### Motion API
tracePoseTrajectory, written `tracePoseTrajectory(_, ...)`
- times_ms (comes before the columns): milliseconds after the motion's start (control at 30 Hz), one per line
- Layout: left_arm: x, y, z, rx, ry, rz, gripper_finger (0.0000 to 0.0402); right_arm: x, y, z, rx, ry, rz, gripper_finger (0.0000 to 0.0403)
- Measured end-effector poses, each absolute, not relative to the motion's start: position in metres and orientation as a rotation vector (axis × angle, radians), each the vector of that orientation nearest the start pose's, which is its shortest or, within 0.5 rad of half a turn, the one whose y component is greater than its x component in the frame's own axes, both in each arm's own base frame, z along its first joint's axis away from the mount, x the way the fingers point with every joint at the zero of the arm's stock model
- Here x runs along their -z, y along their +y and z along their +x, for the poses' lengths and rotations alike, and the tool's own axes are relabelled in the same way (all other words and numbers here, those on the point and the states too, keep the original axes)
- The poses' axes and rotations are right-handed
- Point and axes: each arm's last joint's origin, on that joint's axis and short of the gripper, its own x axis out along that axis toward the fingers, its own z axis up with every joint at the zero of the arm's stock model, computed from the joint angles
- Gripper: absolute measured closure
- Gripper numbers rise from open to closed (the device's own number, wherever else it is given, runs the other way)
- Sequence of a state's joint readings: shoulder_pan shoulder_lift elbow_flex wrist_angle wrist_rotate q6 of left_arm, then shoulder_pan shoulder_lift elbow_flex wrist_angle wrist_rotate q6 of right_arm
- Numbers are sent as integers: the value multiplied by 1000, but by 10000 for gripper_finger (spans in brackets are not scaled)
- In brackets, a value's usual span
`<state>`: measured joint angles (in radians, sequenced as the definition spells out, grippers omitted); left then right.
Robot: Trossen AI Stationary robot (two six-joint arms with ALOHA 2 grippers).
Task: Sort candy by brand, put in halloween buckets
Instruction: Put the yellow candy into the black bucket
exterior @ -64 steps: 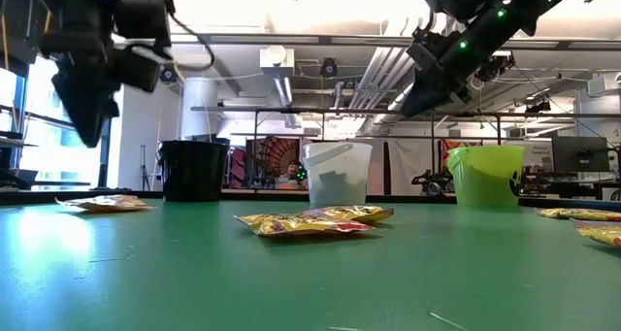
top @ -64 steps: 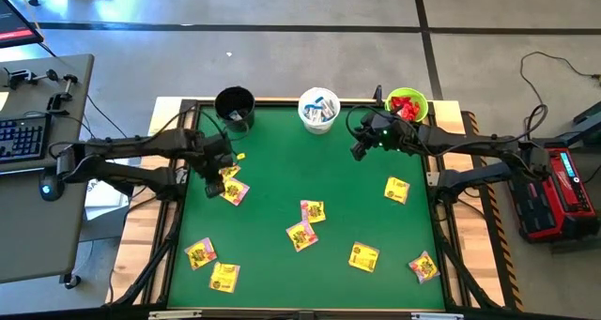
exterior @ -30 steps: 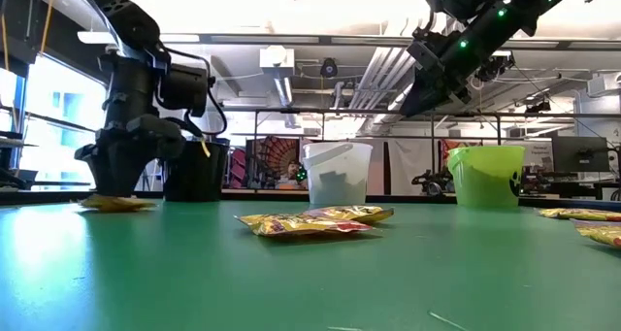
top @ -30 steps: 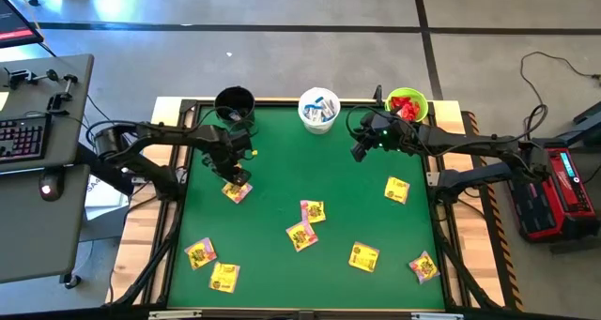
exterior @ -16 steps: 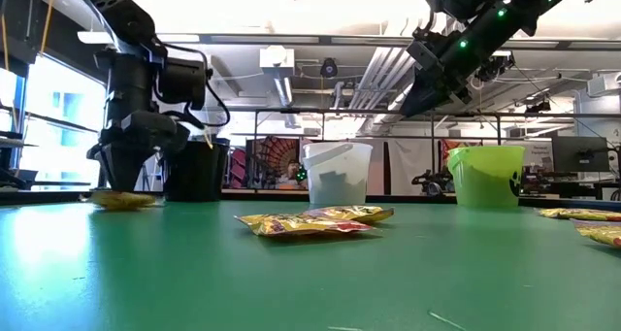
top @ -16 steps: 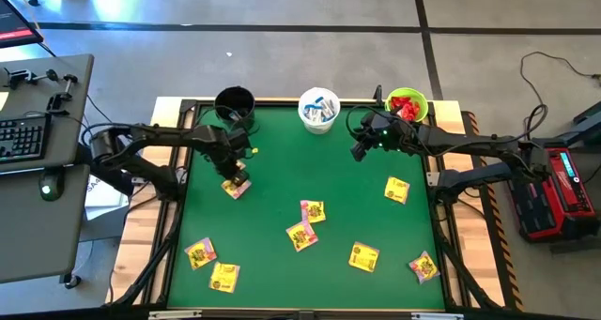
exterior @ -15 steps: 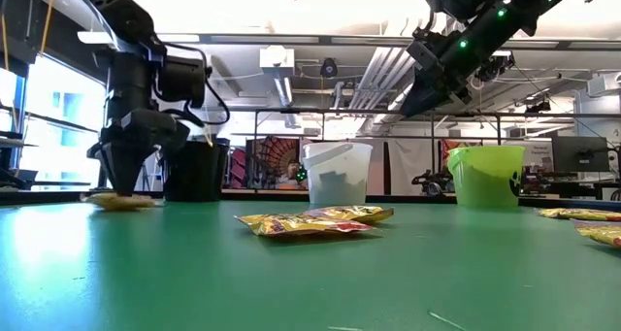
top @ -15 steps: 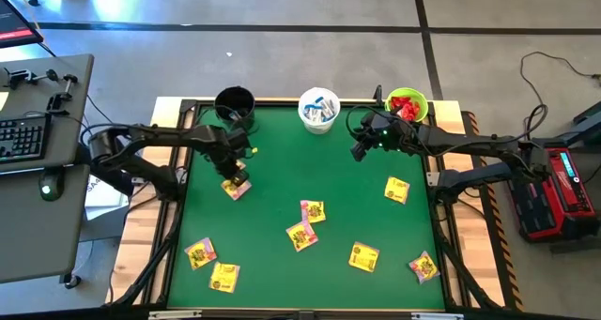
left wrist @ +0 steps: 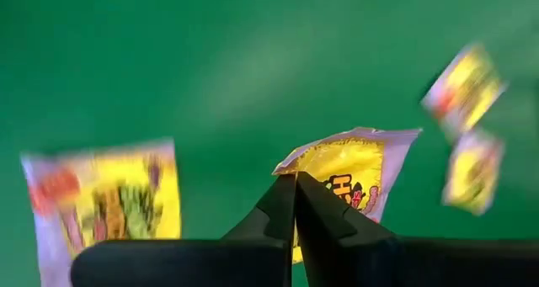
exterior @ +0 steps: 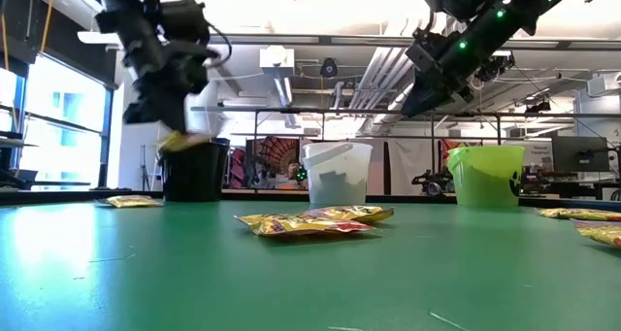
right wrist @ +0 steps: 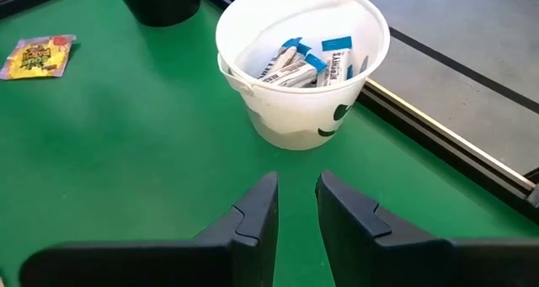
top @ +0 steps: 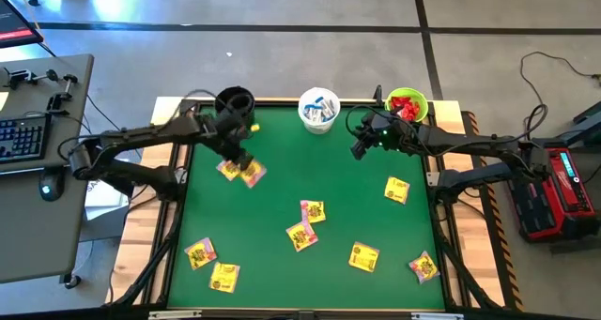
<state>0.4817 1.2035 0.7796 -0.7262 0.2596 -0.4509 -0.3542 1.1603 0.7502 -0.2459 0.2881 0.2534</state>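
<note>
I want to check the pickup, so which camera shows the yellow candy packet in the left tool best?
The left wrist view: the yellow packet is pinched between the shut left tool fingertips, close up. The high view shows it small under the tool; the low view shows it dangling by the black bucket. The right wrist view misses it.

"HERSHEY'S" can be read on one slim white-and-blue wrapped packet [right wrist: 335, 65] lying in the round white plastic pail [right wrist: 253, 34] at the green table's far edge. Other lettering can be made out on the yellow packets.
</note>
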Motion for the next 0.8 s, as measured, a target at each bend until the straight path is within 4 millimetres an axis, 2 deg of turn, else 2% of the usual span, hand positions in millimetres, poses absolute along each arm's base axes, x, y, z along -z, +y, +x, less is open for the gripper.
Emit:
tracePoseTrajectory(200, -255, 127, 193, -584, 825, -865, 401, -245, -91, 221, 709, 581, 255, 329)
tracePoseTrajectory(333, -274, 157, 183, -771, 721, -836, 401, -245, -91, 221, 710, 579, 259, 329)
tracePoseTrajectory(500, -294, 191, 166, -856, 633, -775, 401, -245, -91, 221, 719, 569, 285, 329)
tracePoseTrajectory(600, -292, 208, 156, -906, 646, -767, 401, -245, -91, 221, 719, 568, 287, 329)
tracePoseTrajectory(800, -269, 234, 148, -945, 739, -764, 401, -245, -91, 221, 720, 567, 289, 329)
